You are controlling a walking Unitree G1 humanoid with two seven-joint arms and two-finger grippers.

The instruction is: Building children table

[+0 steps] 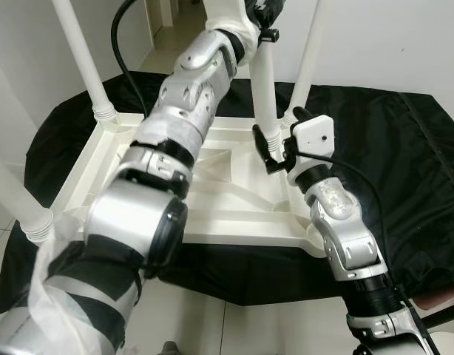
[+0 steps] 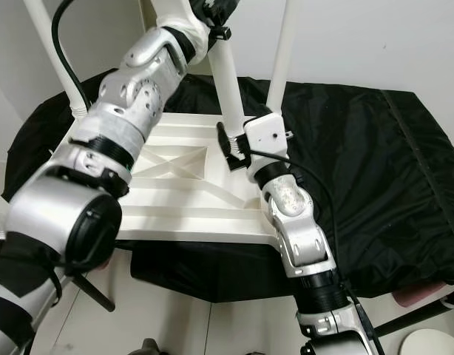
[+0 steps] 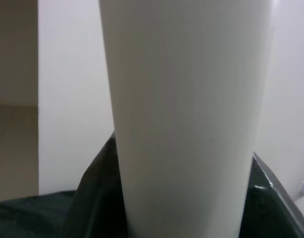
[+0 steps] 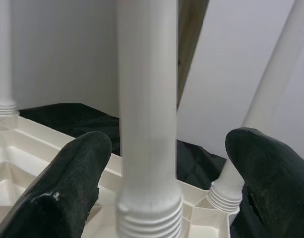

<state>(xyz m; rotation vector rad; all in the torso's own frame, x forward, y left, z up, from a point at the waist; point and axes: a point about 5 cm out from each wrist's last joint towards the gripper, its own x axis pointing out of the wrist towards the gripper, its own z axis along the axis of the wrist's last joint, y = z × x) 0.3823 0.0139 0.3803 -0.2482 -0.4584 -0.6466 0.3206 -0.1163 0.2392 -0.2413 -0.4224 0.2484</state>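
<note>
From the left eye, the white tabletop (image 1: 212, 214) lies upside down on a black cloth (image 1: 404, 170), with legs standing up from its corners; one leg (image 1: 265, 89) near the far right corner has the left arm reaching up along it, and the left gripper (image 1: 260, 11) sits high on that leg at the frame's top edge, where I cannot tell how its fingers stand. The right gripper (image 1: 271, 151) is low beside the leg's base. The right eye gives the same scene. The left wrist view is close on the pale leg (image 3: 184, 119). In the right wrist view the two black fingers (image 4: 75, 183) stand apart on either side of the leg's threaded base (image 4: 149, 213), not touching it. I'd say this leg is being seated; next, likely, turning it home while the right gripper steadies the base.
</note>
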